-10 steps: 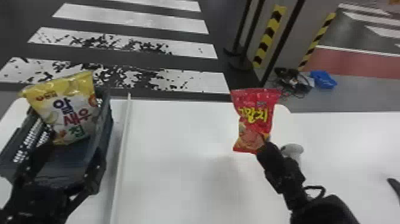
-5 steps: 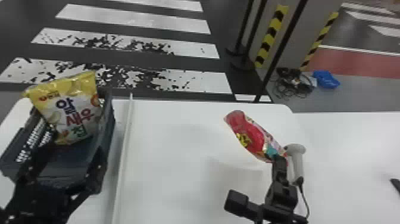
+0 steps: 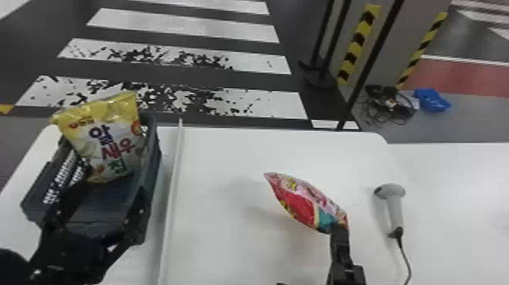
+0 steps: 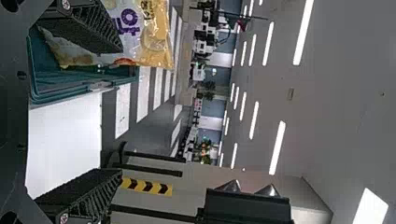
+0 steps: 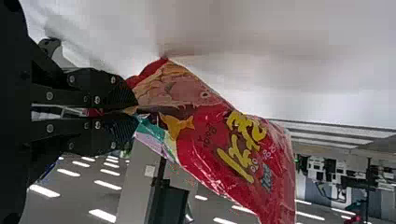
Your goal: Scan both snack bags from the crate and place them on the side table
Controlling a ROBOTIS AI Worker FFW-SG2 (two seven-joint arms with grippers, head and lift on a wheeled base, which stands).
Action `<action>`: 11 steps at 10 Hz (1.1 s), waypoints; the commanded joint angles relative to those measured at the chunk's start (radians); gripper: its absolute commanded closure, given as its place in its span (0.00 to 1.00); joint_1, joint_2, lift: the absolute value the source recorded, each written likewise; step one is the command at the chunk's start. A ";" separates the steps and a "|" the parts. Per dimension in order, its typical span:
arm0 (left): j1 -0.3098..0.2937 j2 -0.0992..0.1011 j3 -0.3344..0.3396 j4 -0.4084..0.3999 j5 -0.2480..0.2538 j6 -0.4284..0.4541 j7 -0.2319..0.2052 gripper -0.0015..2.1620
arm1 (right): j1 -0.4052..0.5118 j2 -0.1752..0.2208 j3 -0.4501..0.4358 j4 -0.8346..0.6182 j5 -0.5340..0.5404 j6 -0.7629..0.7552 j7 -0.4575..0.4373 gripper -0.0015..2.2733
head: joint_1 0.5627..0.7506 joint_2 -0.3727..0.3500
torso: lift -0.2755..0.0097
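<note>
Right gripper (image 3: 338,227), head view, clamped on red snack bag (image 3: 303,201), tilted over white table (image 3: 227,151); scanner (image 3: 395,208) near it, cord (image 3: 405,257) trailing. Left gripper (image 3: 104,195) spread, empty, at crate (image 3: 151,166); yellow snack bag (image 3: 110,140) upright inside, leaning. Raised strip (image 3: 174,189) between crate and red snack bag. Left wrist view: fingers wide apart, one partly blocking yellow snack bag. Right wrist view: fingers pinching red snack bag's end.

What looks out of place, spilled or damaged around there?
Cables lie tangled on the floor beyond the table, beside a blue object, which looks untidy. The nearer crosswalk stripes are flecked with black, as if worn. Neither the yellow bag nor the red bag shows a tear or spill.
</note>
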 commanded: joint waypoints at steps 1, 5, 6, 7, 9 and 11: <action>0.003 0.000 0.002 -0.001 0.003 0.000 0.000 0.04 | 0.006 -0.001 0.034 -0.017 -0.020 -0.002 -0.001 0.09 | 0.70 0.33 | 0.63; 0.006 0.000 0.007 -0.001 0.009 0.000 -0.008 0.04 | 0.042 -0.014 -0.008 -0.146 -0.124 0.001 0.016 0.03 | 0.70 0.40 | 0.63; 0.006 0.000 0.007 -0.001 0.011 0.000 -0.008 0.04 | 0.056 -0.014 -0.043 -0.195 -0.132 0.028 0.024 0.03 | 0.70 0.39 | 0.63; 0.006 0.000 0.007 0.000 0.012 0.000 -0.008 0.04 | 0.076 -0.014 -0.089 -0.260 -0.198 0.028 0.056 0.03 | 0.70 0.37 | 0.63; 0.006 0.000 0.007 0.000 0.014 0.000 -0.008 0.04 | 0.102 -0.014 -0.192 -0.376 -0.443 0.010 0.136 0.03 | 0.70 0.33 | 0.63; 0.006 0.000 0.008 0.002 0.014 0.000 -0.008 0.04 | 0.102 0.002 -0.297 -0.456 -0.688 0.001 0.235 0.04 | 0.70 0.35 | 0.63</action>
